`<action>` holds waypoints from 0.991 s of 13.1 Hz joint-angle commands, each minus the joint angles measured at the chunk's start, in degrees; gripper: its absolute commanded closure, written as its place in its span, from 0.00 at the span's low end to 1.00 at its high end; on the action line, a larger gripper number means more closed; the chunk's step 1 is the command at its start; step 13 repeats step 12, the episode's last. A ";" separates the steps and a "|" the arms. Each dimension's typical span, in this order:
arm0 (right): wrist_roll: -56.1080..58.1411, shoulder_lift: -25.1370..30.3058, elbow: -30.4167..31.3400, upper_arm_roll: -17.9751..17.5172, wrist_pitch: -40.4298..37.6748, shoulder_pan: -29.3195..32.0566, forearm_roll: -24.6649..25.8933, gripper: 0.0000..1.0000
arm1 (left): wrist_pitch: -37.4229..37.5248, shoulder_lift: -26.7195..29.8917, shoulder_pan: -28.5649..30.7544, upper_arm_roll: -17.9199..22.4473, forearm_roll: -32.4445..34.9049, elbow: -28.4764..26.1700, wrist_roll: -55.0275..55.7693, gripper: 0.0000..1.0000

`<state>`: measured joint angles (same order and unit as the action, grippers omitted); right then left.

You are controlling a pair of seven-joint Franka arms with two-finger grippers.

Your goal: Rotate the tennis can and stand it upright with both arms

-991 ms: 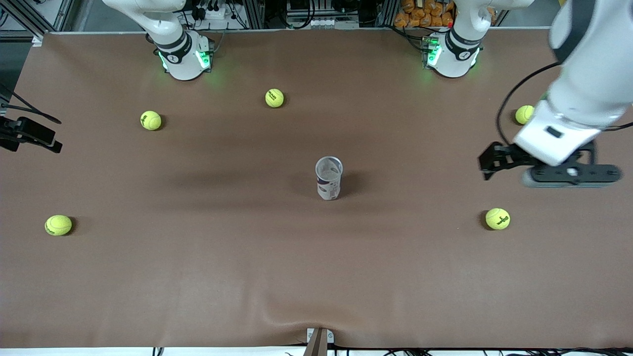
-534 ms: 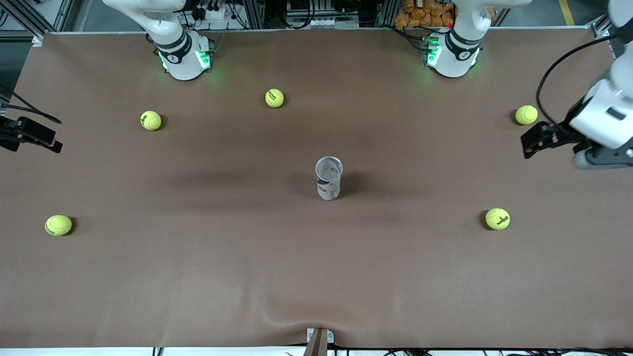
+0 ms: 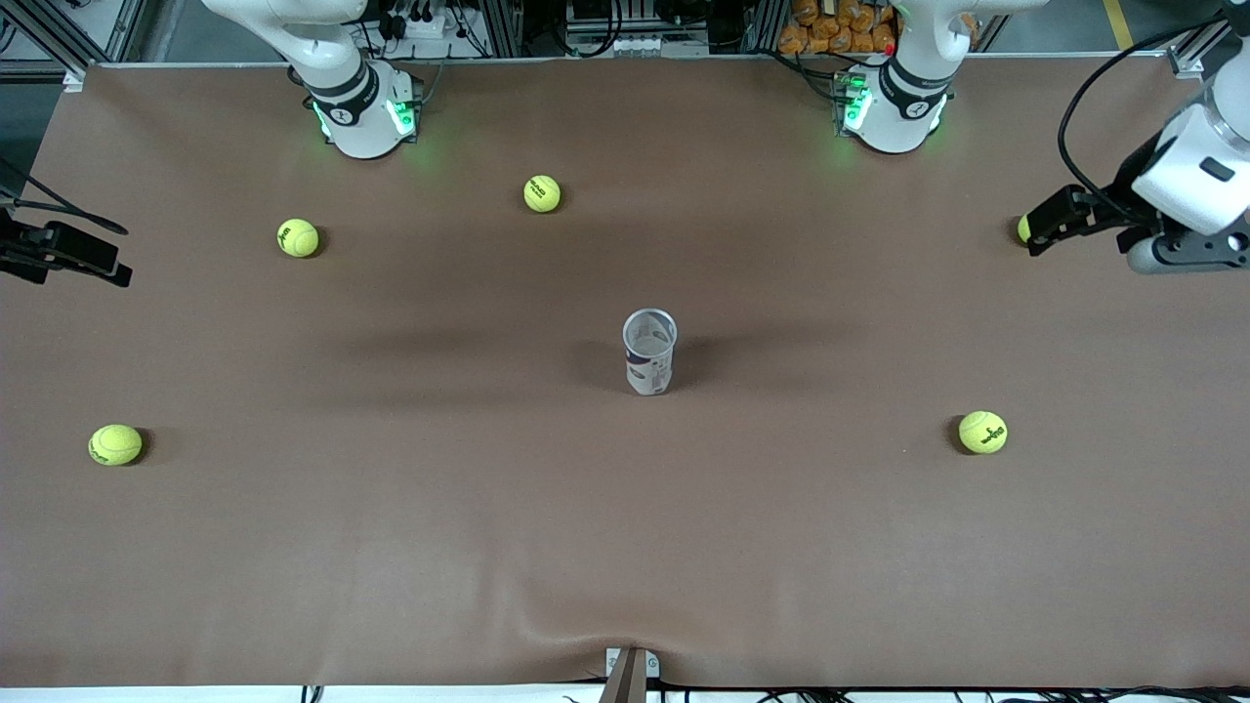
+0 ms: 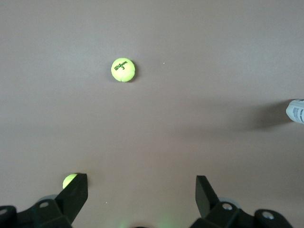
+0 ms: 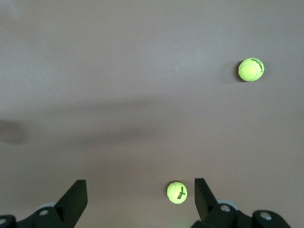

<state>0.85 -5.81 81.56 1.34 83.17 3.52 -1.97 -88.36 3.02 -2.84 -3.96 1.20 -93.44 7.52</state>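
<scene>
As can (image 3: 649,351) stands upright mid-desk (image 3: 625,547), task looks complete: left pincer (image 4: 141,189) and right pincer (image 5: 140,191) spread, empty, over the desk's ends; nothing further called for.

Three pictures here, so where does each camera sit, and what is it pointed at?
Front view: high across the table, facing both bases; tennis can upright mid-table, left gripper and right gripper at the table's ends.
Left wrist view: on the left arm, looking down past its open fingers at a tennis ball.
Right wrist view: on the right arm, open fingers over two tennis balls.
Shared: the can's edge also shows in the left wrist view.
</scene>
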 commanded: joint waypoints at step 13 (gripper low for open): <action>0.82 0.80 0.18 -0.81 -0.47 0.52 0.74 0.00 | 0.90 2.34 3.98 0.27 -0.32 1.33 -4.09 0.00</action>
